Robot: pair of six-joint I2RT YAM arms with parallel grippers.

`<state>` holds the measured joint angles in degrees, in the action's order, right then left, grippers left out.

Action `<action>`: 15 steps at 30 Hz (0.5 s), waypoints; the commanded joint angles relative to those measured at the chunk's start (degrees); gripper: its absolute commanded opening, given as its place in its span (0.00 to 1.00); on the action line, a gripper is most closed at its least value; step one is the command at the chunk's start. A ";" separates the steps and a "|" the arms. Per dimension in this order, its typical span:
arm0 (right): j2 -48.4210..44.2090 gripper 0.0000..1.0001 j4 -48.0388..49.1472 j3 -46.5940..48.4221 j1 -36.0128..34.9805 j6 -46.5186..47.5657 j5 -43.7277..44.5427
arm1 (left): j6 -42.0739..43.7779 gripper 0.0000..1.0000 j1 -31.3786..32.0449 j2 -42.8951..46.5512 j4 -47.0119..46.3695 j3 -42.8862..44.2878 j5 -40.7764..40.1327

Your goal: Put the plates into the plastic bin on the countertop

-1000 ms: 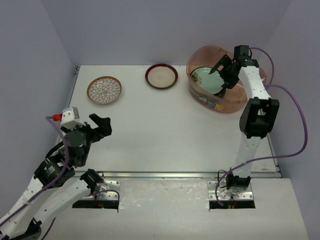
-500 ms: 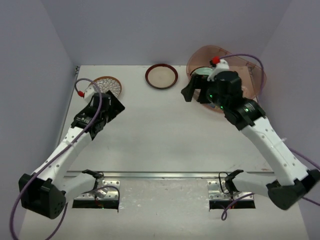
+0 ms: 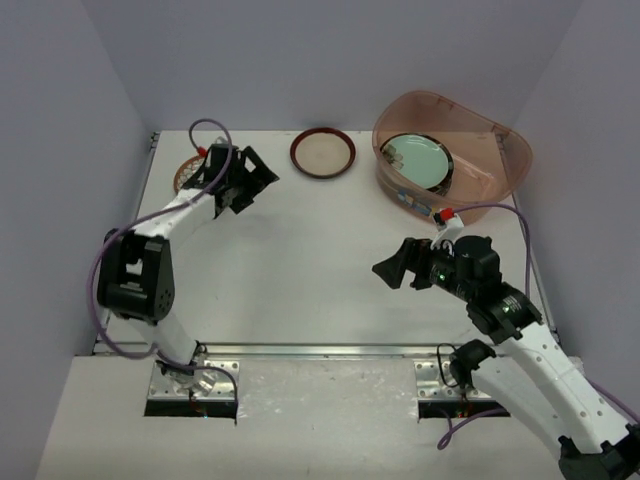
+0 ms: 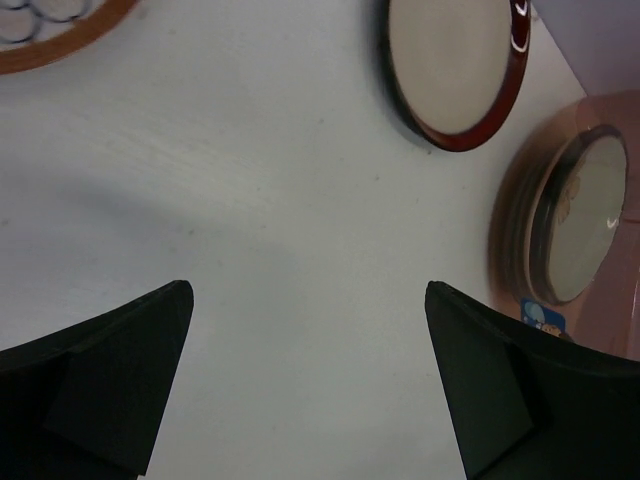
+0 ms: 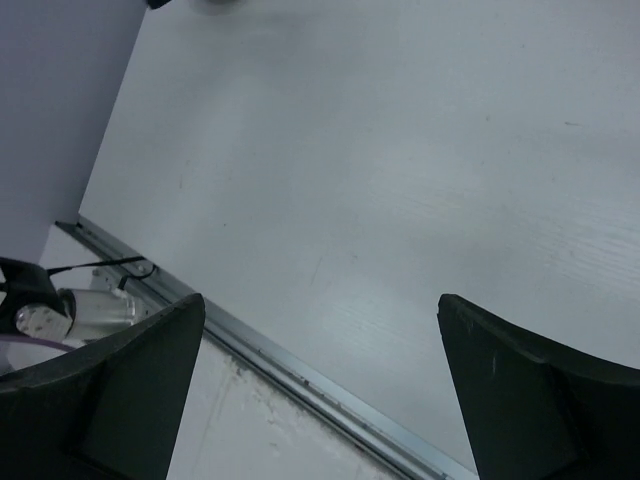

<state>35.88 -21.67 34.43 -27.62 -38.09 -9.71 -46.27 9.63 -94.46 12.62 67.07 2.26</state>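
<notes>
Moved since the earlier view: the right gripper (image 3: 396,266) is now hanging over the near middle, away from the plastic bin (image 3: 508,150); the left gripper (image 3: 256,188) is now reaching into the far left.

- White countertop (image 3: 320,250): bearing everything.
- Bin: sitting far right, holding stacked plates (mint green plate (image 3: 415,160) uppermost).
- Both grippers: hovering with jaws spread wide, gripping nothing.
- Dark-red rimmed plate (image 3: 322,152): lying far centre.
- Brown-white floral plate (image 4: 45,30): lying far left, partly under the left gripper.

Bright, even light from overhead; soft shadows on my table (image 4: 300,200), glare on the plate (image 4: 455,60) at one o'clock.
</notes>
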 commanded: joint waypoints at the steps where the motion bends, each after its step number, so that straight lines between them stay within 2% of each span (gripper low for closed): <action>1: -11.79 0.99 -0.46 -2.53 -0.07 -4.13 -3.95 | 2.42 1.00 1.92 -12.91 -9.57 10.30 7.11; 7: -24.80 0.99 -1.93 -11.18 -0.07 -9.24 -3.39 | 3.34 1.00 2.37 -28.32 -10.61 23.97 5.96; 11: -28.58 0.99 -3.52 -12.54 -0.07 -10.50 -5.48 | 4.15 0.99 1.79 -37.26 -8.17 31.62 4.73; 15: -27.06 0.99 -7.14 -11.02 -0.07 -10.08 -6.19 | 3.91 0.86 0.99 -45.14 -4.82 38.53 6.51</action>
<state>8.10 -27.33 21.74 -27.62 -46.88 -14.27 -43.45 11.51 -134.24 4.89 100.34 8.30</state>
